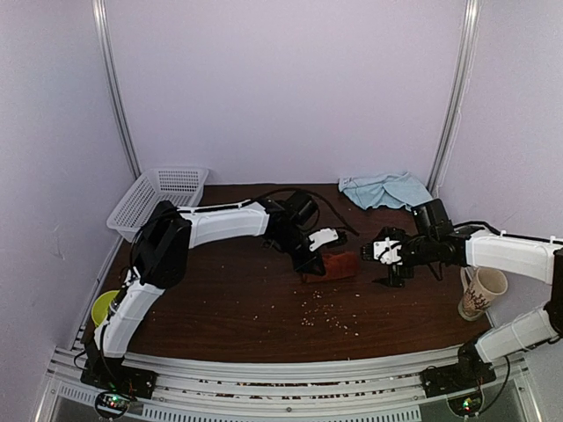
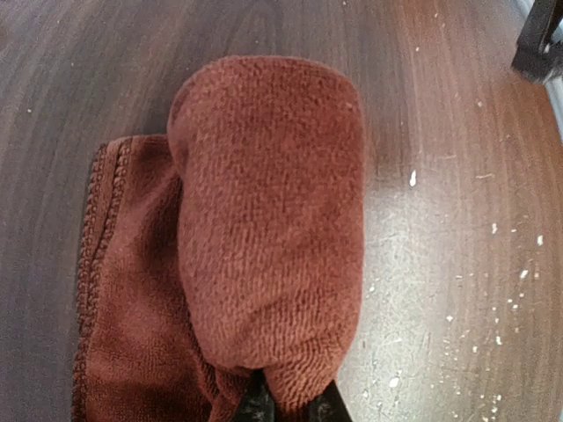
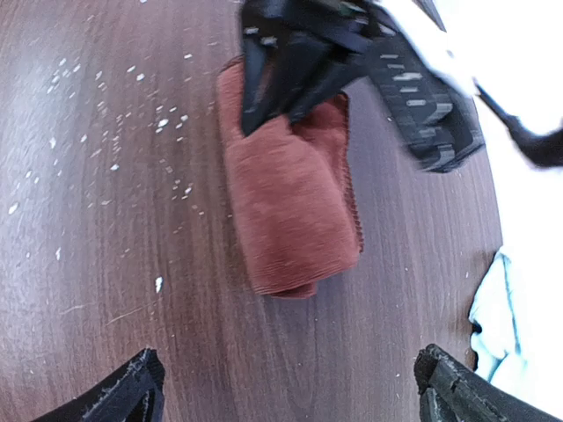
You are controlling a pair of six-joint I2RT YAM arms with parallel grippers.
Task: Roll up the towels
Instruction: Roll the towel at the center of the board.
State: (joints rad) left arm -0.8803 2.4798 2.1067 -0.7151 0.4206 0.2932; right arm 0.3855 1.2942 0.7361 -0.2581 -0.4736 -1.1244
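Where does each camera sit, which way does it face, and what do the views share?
Top external: above and behind the bases, looking down on the dark wooden table; both arms show.
Left wrist: on the left arm, looking past the left gripper at the rolled rust-red cloth towel it pinches.
Right wrist: on the right arm, facing that roll; the open right gripper frames the bottom.
Shared: all show the red roll; top and right wrist show the pale light-blue cloth towel.

**Pale walls, dark table**

Plain pale-lavender walls [image 1: 290, 88] filled the upper frame, with silver metal posts at upper left [image 1: 114, 88] and upper right [image 1: 457, 88]. Below lay a dark brown wood-grain table [image 1: 220, 290], flecked with pale crumbs [image 1: 321, 312], ending at a ribbed aluminium rail [image 1: 290, 374].
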